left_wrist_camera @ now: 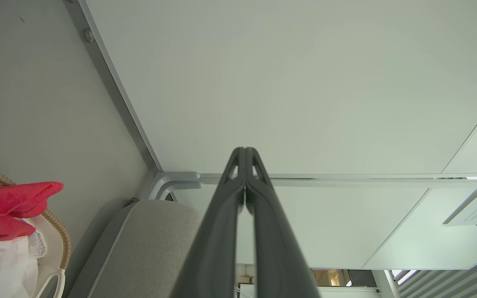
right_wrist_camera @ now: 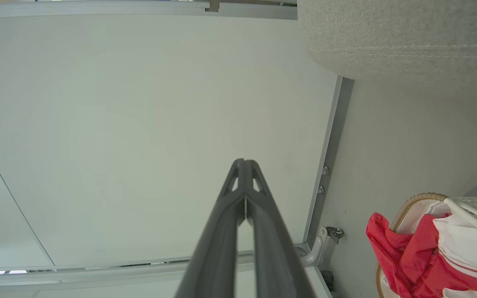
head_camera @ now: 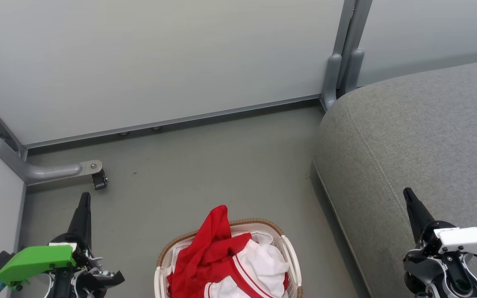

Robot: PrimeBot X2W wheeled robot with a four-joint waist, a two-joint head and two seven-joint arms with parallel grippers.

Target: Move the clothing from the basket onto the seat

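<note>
Red and white clothing (head_camera: 226,258) is heaped in the white basket (head_camera: 291,252) with the brown woven rim, on the floor at the bottom middle of the head view. A red fold hangs over the far rim. The grey seat (head_camera: 420,136) rises to the right of the basket. My left gripper (head_camera: 84,195) is shut and empty, left of the basket and apart from it. My right gripper (head_camera: 407,191) is shut and empty over the seat's front edge. The left wrist view shows the clothing (left_wrist_camera: 2,207), the basket rim (left_wrist_camera: 62,238) and the seat (left_wrist_camera: 147,240); the right wrist view shows the clothing (right_wrist_camera: 412,252) and the seat (right_wrist_camera: 404,37).
Pale partition walls (head_camera: 160,62) close off the far side and the left. A grey metal foot with a small black caster (head_camera: 99,180) juts from the left wall onto the floor (head_camera: 213,165). Another grey post base (head_camera: 342,74) stands at the seat's far corner.
</note>
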